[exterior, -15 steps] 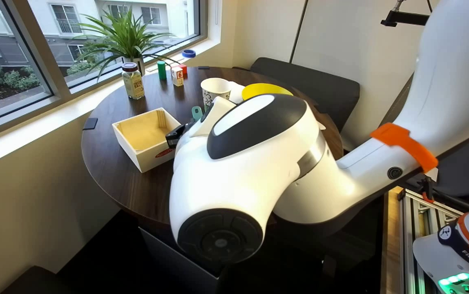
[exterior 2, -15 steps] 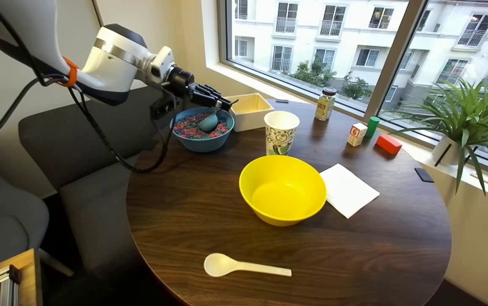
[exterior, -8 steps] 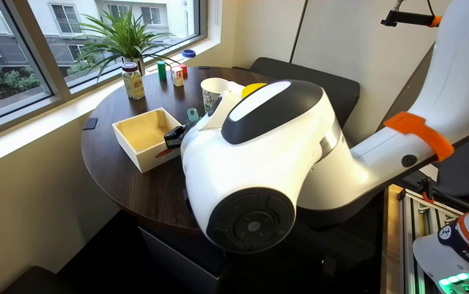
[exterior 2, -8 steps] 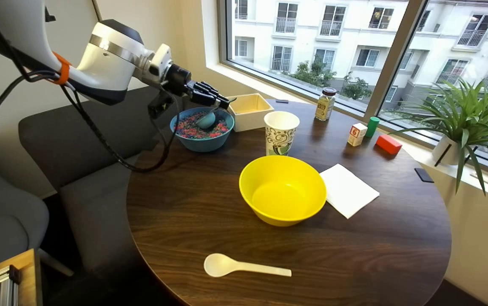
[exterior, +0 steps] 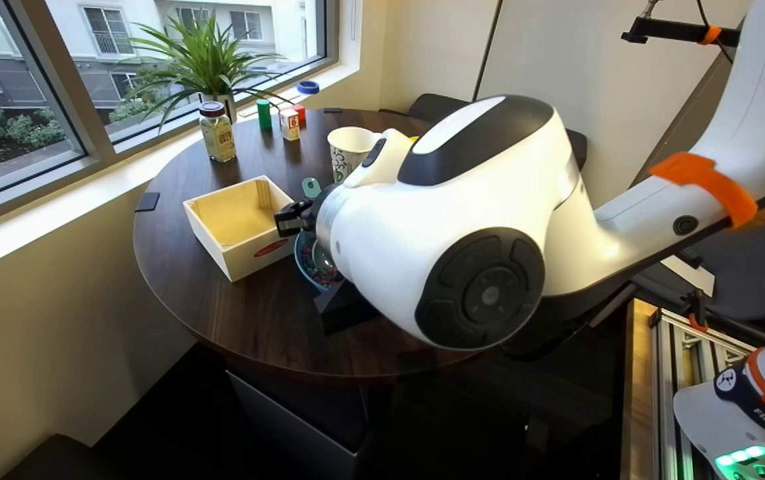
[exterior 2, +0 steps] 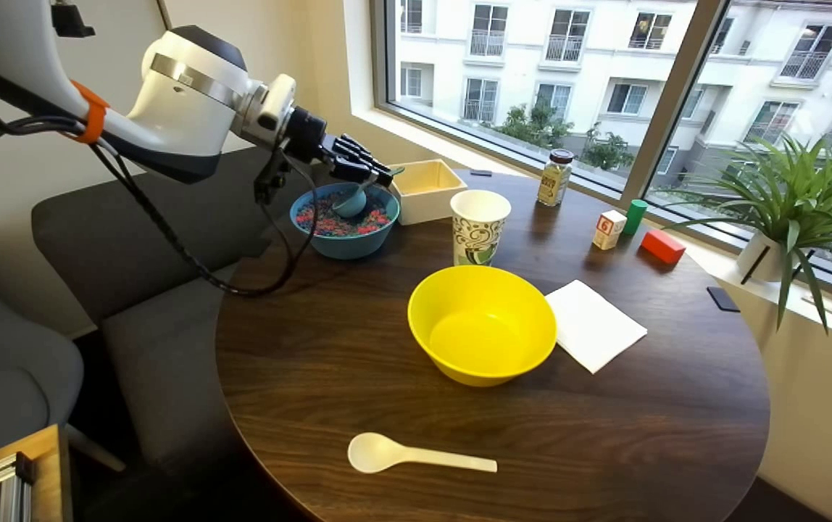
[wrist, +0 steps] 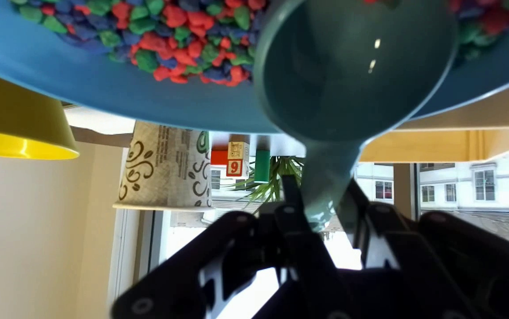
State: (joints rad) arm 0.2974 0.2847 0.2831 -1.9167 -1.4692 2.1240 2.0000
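Gripper (wrist: 323, 197) holds the scoop (wrist: 352, 84) between its jaws.

The round, dark wood table (exterior 2: 604, 420) carries a blue bowl (exterior 2: 347, 247) with a box (exterior 2: 427, 209) just beside it and a cup (exterior 2: 479, 228) nearby. A yellow bowl (exterior 2: 482, 330) stands near the cup, its rim partly hiding a napkin (exterior 2: 597, 326), and a spoon (exterior 2: 427, 455) lies apart from it. A jar (exterior 2: 554, 180) stands near the table's edge, while a numbered block (exterior 2: 608, 230), a green cylinder (exterior 2: 635, 217) and a red block (exterior 2: 662, 247) sit close together.
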